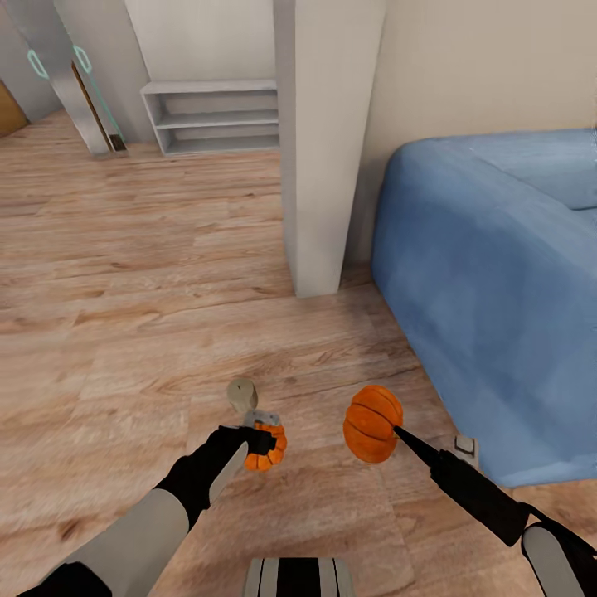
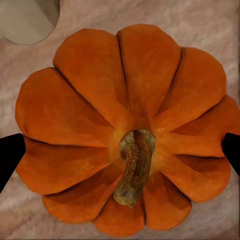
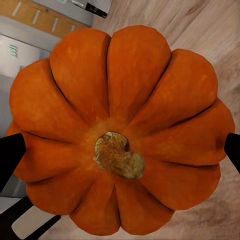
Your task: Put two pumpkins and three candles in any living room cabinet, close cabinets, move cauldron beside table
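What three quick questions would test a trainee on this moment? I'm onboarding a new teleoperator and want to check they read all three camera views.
1. True or false: each gripper has a pumpkin between its fingers.
2. What pale object stands on the floor just beyond the left gripper?
A. a candle
B. a mug
C. a bowl
3. What large blue piece of furniture is on the robot's right?

Key
1. True: the left pumpkin and the right pumpkin each sit between dark fingertips; the right gripper holds its one off the floor.
2. A, the candle.
3. The sofa.
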